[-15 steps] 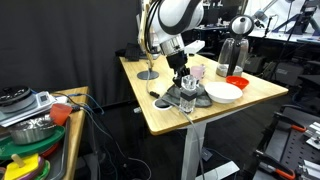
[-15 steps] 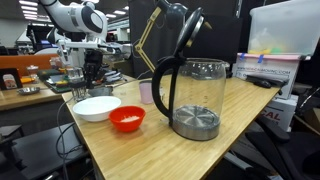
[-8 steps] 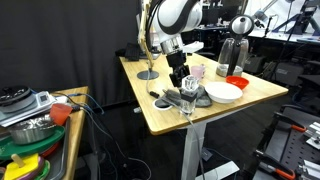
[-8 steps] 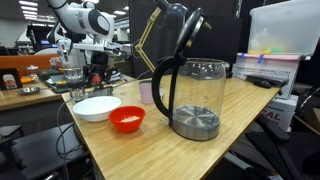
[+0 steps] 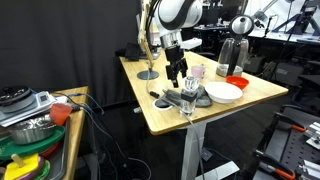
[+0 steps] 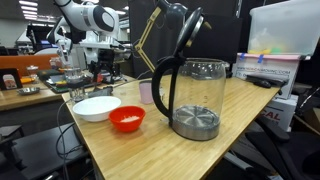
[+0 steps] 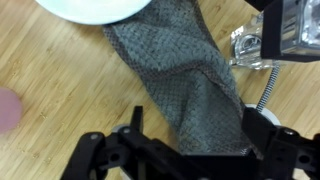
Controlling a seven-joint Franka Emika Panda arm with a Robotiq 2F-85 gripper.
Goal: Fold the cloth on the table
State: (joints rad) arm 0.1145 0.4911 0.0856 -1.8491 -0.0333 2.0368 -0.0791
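The gripper (image 7: 185, 158) was positioned above the table (image 7: 55, 80) with its black, jointed fingers (image 7: 95, 155) spread wide apart and nothing clamped between them; in an exterior view the gripper (image 5: 177, 76) hung clear of the tabletop, directly above the cloth (image 5: 191, 97). In the wrist view the cloth (image 7: 185, 85) lay flat on the table as a long, tapering band of grey fabric with a coarse, speckled weave. A raised diagonal fold ran along its length. Its far end met the rim of the white bowl (image 7: 90, 10), and its near end passed out of sight beneath the gripper body. The bowl was smooth, glossy and round, and both exterior views showed it shallow and wide (image 5: 224, 91) (image 6: 97, 106). Just beside the cloth stood a clear glass vessel (image 7: 247, 48) with a thick, faceted wall and a thin coiled wire next to it. The tabletop was light wood with a fine straight grain, rectangular, and carried on white metal legs (image 5: 187, 150). A soft pink shape (image 7: 8, 108) at the edge of the wrist view was too blurred to identify. Elsewhere on the table stood a small red bowl (image 6: 127, 119) and a tall transparent kettle (image 6: 195, 98) with a curved black handle.
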